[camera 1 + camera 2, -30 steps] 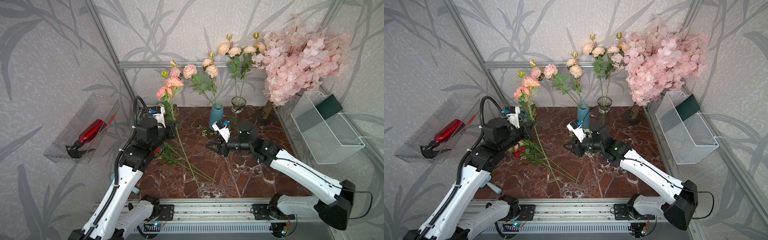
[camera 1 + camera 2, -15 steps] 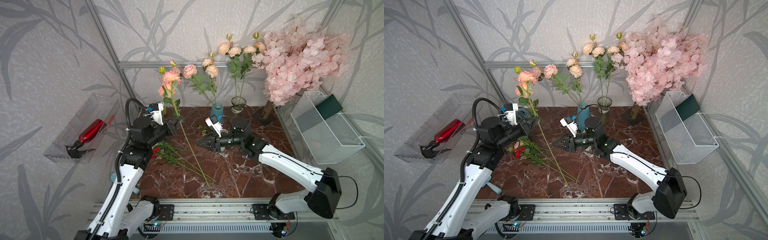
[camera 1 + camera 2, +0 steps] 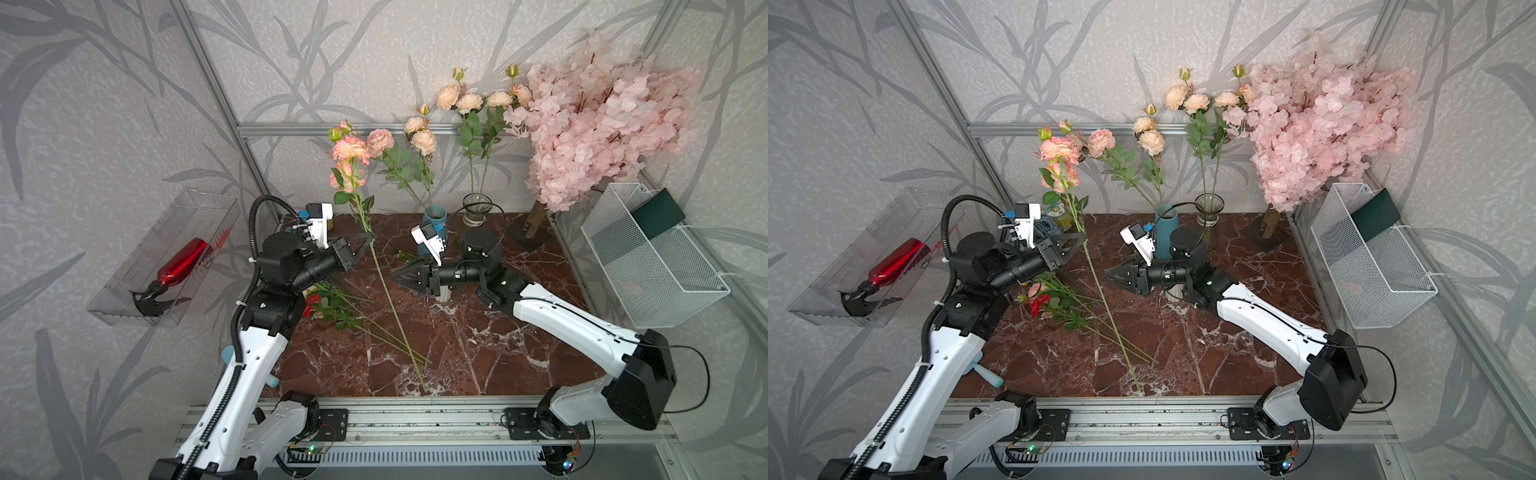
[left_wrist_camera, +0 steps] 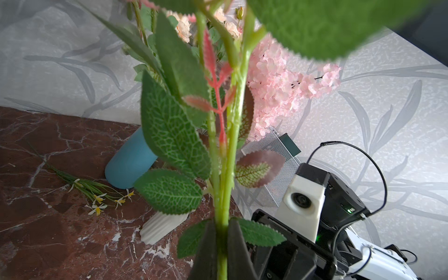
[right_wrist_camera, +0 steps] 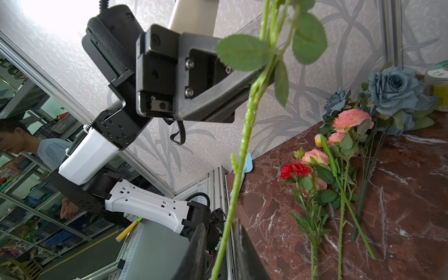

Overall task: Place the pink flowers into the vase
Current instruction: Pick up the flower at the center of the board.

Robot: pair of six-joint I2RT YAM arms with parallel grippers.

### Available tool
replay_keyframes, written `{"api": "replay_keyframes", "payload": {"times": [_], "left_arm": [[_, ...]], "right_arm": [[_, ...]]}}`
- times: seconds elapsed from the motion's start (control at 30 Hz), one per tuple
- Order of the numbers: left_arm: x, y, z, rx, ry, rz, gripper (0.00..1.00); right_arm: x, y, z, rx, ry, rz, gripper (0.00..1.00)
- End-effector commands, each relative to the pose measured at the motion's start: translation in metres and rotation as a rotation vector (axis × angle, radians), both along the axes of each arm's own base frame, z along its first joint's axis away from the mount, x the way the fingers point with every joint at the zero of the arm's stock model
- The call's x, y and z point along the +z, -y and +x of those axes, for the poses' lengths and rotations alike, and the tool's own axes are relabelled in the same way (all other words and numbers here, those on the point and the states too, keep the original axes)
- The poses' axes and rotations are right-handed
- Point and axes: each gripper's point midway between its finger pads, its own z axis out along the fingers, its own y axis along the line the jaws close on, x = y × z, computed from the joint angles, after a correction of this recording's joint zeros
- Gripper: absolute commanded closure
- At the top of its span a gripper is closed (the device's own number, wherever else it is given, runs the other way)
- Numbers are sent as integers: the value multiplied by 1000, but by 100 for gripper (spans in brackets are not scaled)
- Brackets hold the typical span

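Above the desk (image 3: 519, 353), the left jaws are clamped shut on the pink flowers (image 3: 351, 151) at mid-stem. The blooms are raised and the tail slants down, so the right jaws, narrowly parted, straddle it, probably for a handover.

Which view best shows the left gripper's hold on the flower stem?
Left wrist: the left gripper is shut on the pink flower stem, close up. Right wrist shows it side-on; both top views show it small.
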Motion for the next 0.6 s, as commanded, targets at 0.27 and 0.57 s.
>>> {"api": "replay_keyframes", "payload": {"times": [0.27,0.57], "left_arm": [[22,9,-10,-87,60,-68,100],[23,12,-8,-101,60,-87,100]], "right_arm": [[32,-11,-4,106,11,118,81],[35,-12,-8,133,-17,132,86]]}}
